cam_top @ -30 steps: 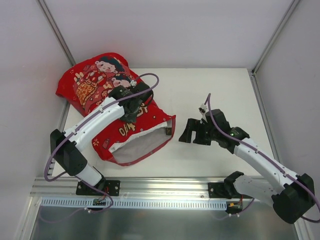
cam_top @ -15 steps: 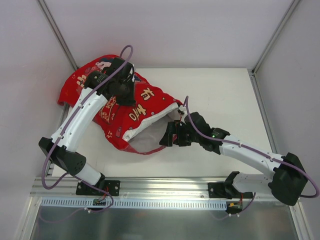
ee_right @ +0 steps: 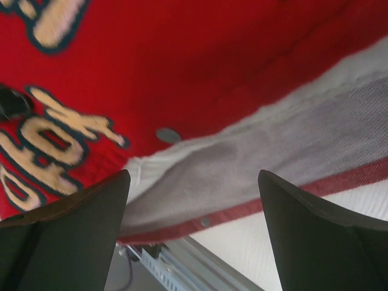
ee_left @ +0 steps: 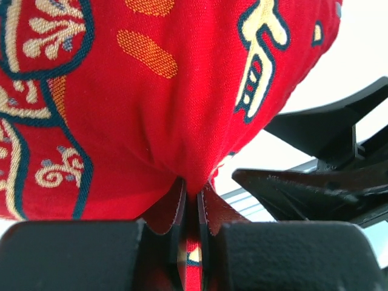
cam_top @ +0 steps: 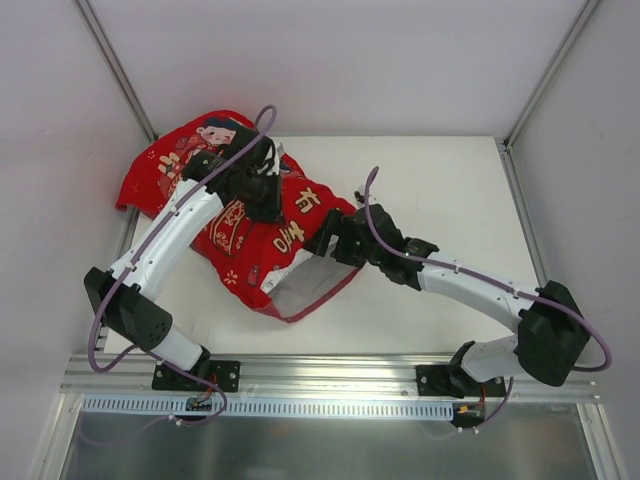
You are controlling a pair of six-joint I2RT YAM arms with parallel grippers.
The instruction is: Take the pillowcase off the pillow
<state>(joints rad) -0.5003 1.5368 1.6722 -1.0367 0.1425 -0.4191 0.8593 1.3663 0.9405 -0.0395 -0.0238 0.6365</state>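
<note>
The red pillowcase [cam_top: 255, 255] lies bunched at the table's left, its open mouth [cam_top: 305, 287] facing the near edge. The pillow is hidden inside. A pale grey-white surface [ee_right: 273, 139] shows in the mouth, and I cannot tell whether it is pillow or lining. My left gripper [cam_top: 270, 205] is shut on a pinched fold of the pillowcase [ee_left: 151, 91], holding it raised. My right gripper [cam_top: 328, 243] is open and empty at the mouth's upper red edge [ee_right: 182, 60]. Its fingers [ee_right: 79, 212] straddle the opening without touching it.
The white table [cam_top: 440, 190] extends to the right of the case. An aluminium rail [cam_top: 330, 385] runs along the near edge. White walls with metal posts [cam_top: 110, 60] close in the left, back and right. The right gripper's black fingers [ee_left: 315, 182] show beside the held fold.
My right arm has reached left from mid-table to the pillowcase's mouth. My left gripper moved toward the back, dragging the fabric with it, and the case is now more bunched.
</note>
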